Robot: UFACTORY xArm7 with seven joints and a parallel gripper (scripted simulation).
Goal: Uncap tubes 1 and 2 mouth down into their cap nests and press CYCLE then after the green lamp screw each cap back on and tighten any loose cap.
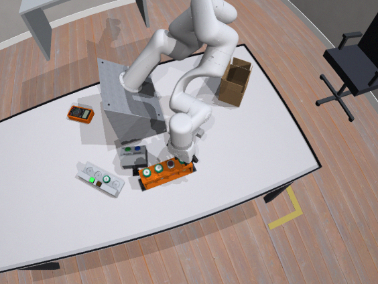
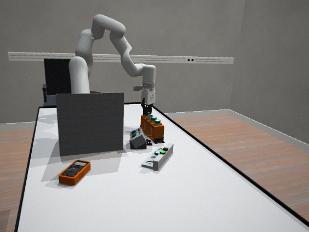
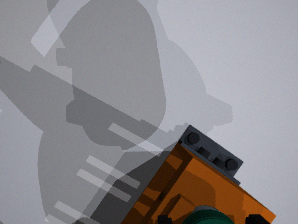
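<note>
The orange decapping station (image 1: 166, 174) holds four tubes. My gripper (image 1: 182, 161) points straight down over the tube at the station's right end, its fingers loosely around that tube's green cap (image 3: 210, 218) and not clamped on it. The neighbouring tube (image 1: 171, 163) stands open, without a cap. The two left tubes carry white-and-green caps (image 1: 152, 170). The cap tray (image 1: 100, 179) holds one cap (image 1: 106, 179) in its second nest from the right; its green lamp (image 1: 92, 179) is lit. In the exterior view, the gripper (image 2: 148, 112) stands over the station's far end.
The grey key housing (image 1: 134, 156) with the green key (image 1: 127, 149) and blue key (image 1: 137, 148) sits just behind the station. A grey block (image 1: 131, 100) carries the arm's base. An orange multimeter (image 1: 80, 114) lies at the left, and an open cardboard box (image 1: 235, 82) stands at the back right.
</note>
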